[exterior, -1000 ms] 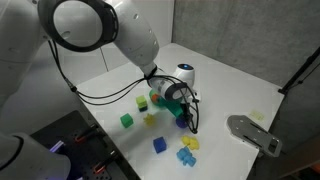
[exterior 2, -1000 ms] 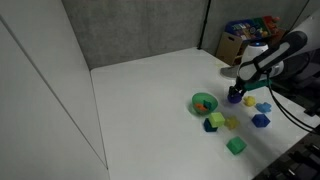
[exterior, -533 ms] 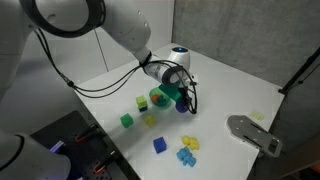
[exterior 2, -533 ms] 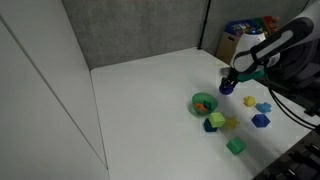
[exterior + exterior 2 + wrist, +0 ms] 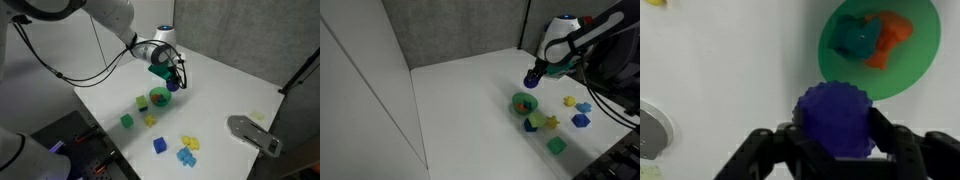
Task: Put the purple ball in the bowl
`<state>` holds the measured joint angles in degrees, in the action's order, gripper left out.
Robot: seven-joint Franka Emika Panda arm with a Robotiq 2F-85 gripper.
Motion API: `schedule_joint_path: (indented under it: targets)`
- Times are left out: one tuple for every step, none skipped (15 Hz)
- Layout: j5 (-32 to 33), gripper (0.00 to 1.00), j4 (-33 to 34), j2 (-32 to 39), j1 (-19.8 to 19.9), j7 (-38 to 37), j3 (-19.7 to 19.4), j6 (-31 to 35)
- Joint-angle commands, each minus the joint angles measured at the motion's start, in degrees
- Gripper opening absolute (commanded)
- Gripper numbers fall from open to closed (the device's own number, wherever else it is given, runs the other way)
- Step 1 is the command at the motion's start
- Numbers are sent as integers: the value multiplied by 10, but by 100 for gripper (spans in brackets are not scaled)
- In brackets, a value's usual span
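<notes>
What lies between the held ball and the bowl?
Nothing: in an exterior view the ball hangs just above the bowl, with only bare table showing between.

My black gripper (image 5: pixel 835 138) clasps a dark purple knobbly round ball (image 5: pixel 833 115); the bright green round bowl (image 5: pixel 924 50) holds a teal piece (image 5: pixel 852 38) and an orange piece (image 5: pixel 892 33).

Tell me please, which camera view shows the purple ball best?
The wrist view. There the purple ball is large and central, held in the gripper, with its bumpy surface visible. In both exterior views the ball is only a small dark spot at the gripper.
</notes>
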<state>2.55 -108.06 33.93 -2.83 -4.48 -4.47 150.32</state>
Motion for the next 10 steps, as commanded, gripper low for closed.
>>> schedule_joint_path:
  targets:
    - [-10, 40, -18, -21, 1, 6, 32, -17]
    - [-10, 40, -19, -19, 0, 6, 37, -20]
    - [-8, 40, -20, -16, -2, 5, 40, -24]
    - [-5, 40, -22, -13, -4, 3, 41, -27]
    - [-1, 90, -24, -12, -7, -1, 38, -29]
    - [0, 91, -27, -11, -8, -1, 37, -32]
    - [2, 97, -29, -10, -9, -2, 36, -33]
    - [3, 100, -31, -10, -10, -2, 34, -34]
    - [6, 100, -33, -11, -11, -5, 31, -36]
    - [9, 100, -37, -15, -12, -6, 28, -36]
